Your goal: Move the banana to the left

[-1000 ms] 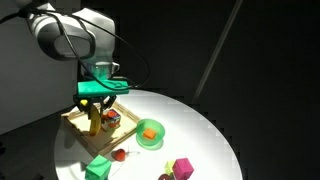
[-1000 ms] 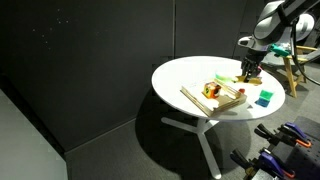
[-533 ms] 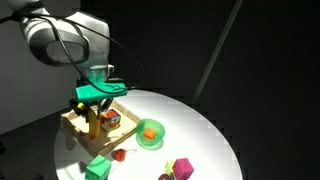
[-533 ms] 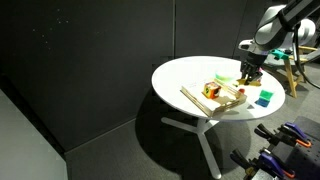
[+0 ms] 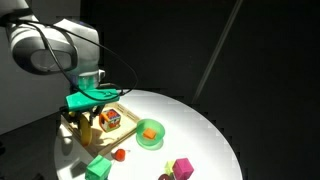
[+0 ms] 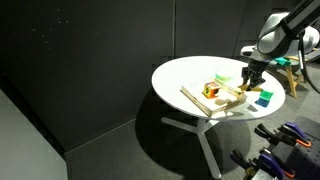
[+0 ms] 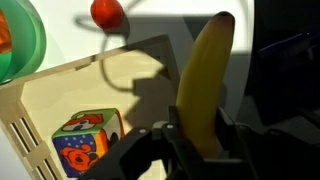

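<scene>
Gripper (image 7: 198,140), fingers pinched on the banana (image 7: 205,80): shifted sideways over the last second from above the wooden tray (image 7: 70,95) to just past its edge (toy block (image 7: 85,140) left inside), so the leftward carry is judged under way, release pending.

In the wrist view the lower end of the small yellow curved toy banana (image 7: 205,80) is hidden behind the dark claw (image 7: 198,132), which is itself cut off by the picture's bottom edge. The round green plastic bowl (image 7: 14,50) is cut by the left edge. In an exterior view the green cube (image 5: 98,168) by the white round worktop's (image 5: 205,130) edge runs off the bottom. In an exterior view the toy block on the flat wooden tray (image 6: 222,96) is small but can be made out.
</scene>
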